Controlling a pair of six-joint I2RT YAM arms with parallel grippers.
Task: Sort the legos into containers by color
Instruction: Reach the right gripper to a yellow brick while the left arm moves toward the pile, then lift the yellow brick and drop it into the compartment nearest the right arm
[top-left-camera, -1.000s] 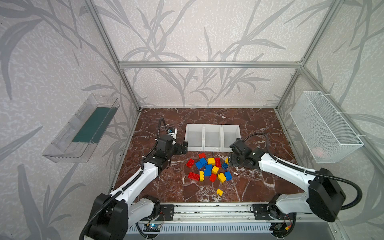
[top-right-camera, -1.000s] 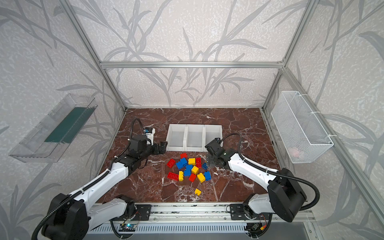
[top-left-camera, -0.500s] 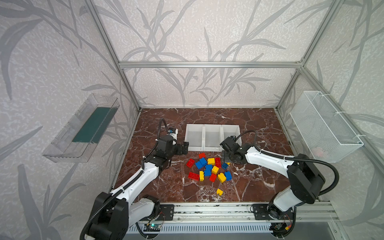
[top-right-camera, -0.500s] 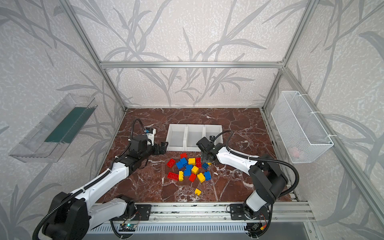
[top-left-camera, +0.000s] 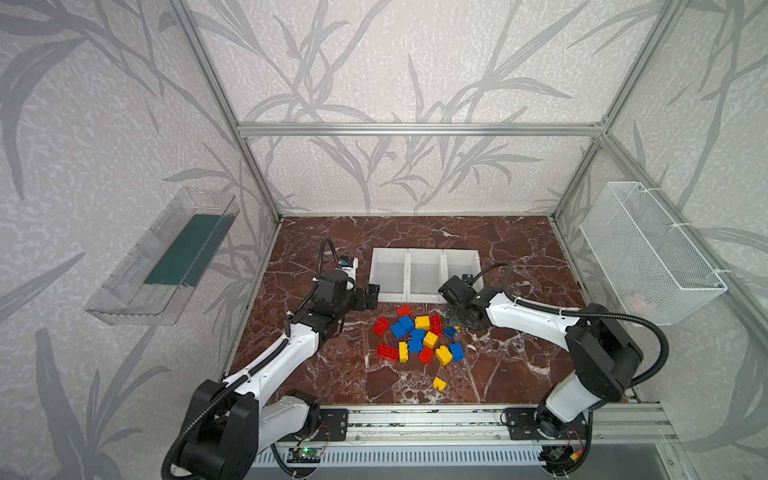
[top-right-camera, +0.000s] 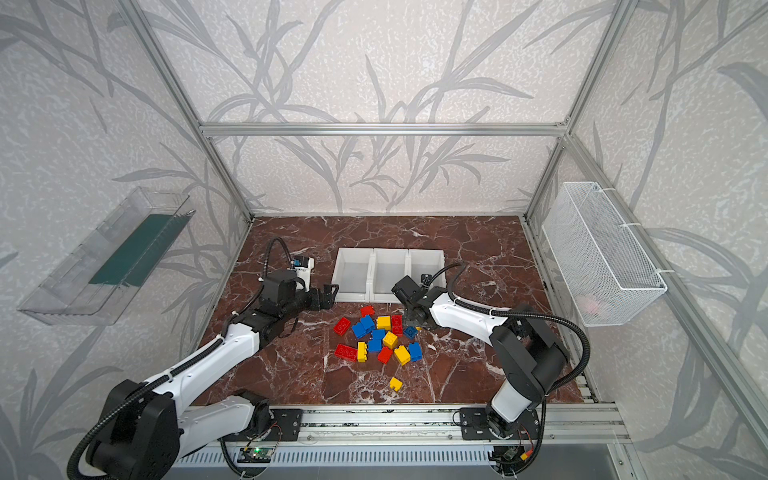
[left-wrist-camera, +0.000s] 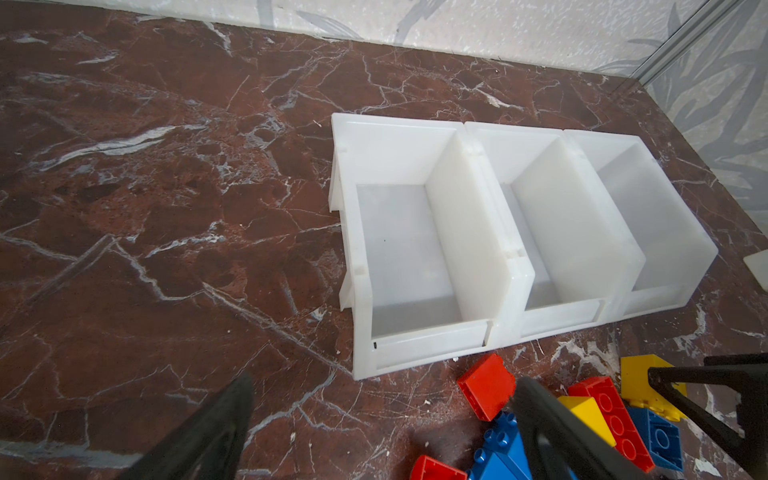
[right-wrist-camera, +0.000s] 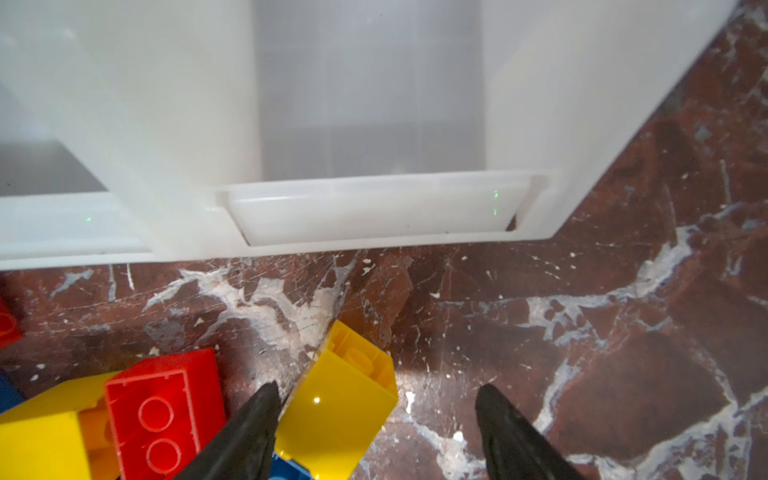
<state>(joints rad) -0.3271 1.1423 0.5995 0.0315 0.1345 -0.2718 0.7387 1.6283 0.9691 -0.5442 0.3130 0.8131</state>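
Right gripper (right-wrist-camera: 376, 388), jaws spread, straddles a tilted yellow square plastic brick (right-wrist-camera: 340, 403). Centre the jaws before squeezing. Left gripper (left-wrist-camera: 384, 380) gapes wide.

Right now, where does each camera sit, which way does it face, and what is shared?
Top views: high at the front, looking down over everything; left gripper beside the containers, right gripper at the legos.
Left wrist: behind the left gripper, facing the containers' fronts; its open fingers show, plus part of the right gripper.
Right wrist: behind the right gripper, facing the right-hand container; its open fingers flank a yellow lego.
Shared: both wrist views show a red oblong lego.
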